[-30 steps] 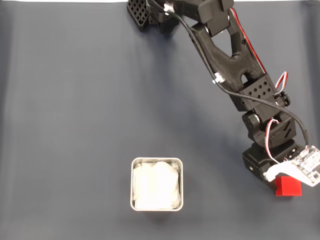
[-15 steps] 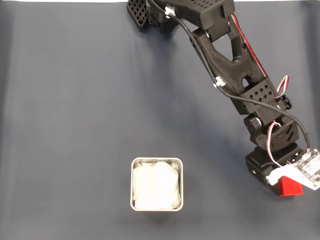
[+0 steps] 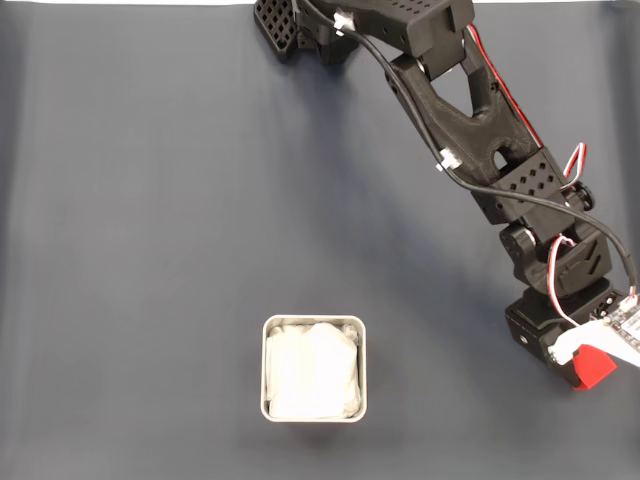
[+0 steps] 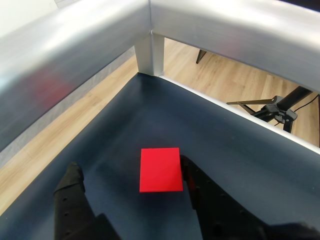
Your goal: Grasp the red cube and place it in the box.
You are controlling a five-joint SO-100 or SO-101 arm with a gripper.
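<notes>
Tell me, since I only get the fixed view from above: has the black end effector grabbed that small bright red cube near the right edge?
Observer: Not yet. In the wrist view the small bright red cube lies flat on the dark blue mat between the end effector's two black fingers, and the jaws are open.
Operator: Is either finger touching it?
Observer: The finger on that view's right looks to be against the cube's edge. The left finger stands apart, with bare mat between.
Operator: What lies beyond the cube?
Observer: The corner of a silver metal frame, then a pale wooden floor.
</notes>
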